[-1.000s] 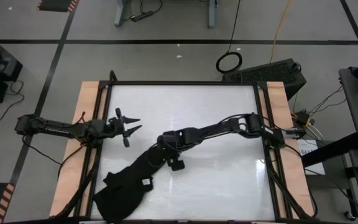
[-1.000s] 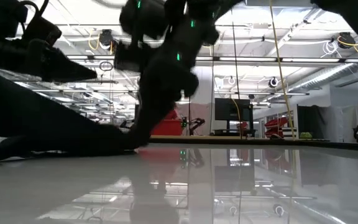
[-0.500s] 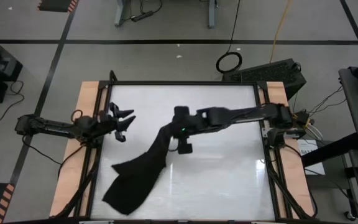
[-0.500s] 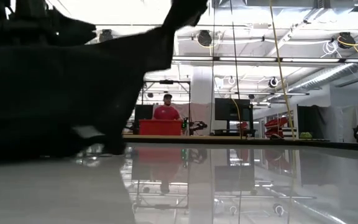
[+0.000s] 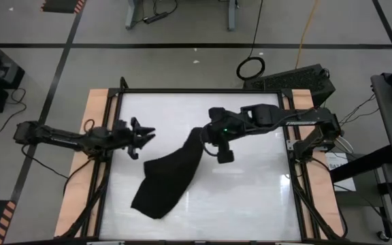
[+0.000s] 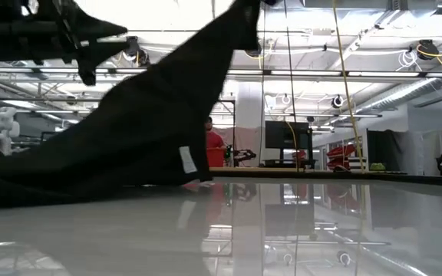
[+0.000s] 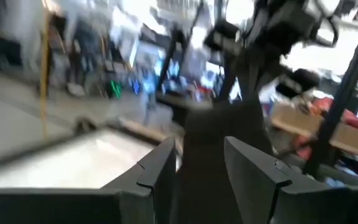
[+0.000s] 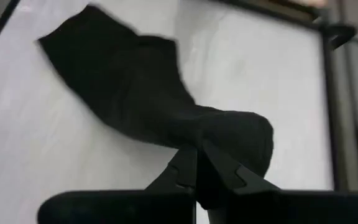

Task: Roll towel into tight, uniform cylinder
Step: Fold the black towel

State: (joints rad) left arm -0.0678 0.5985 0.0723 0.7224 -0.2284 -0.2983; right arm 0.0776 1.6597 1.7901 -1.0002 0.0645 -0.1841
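Right fingers [image 5: 203, 133] clenched on towel [image 5: 169, 178] corner, lifted mid-table; left fingers [image 5: 144, 133] spread, empty, near left edge.

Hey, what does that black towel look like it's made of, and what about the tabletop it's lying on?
The towel looks like soft matte cloth: it drapes limply and folds where the right gripper lifts one end, with a small white tag on it. The tabletop looks like a smooth, glossy white hard sheet, since the low view shows reflections in it; the exact material is unclear.
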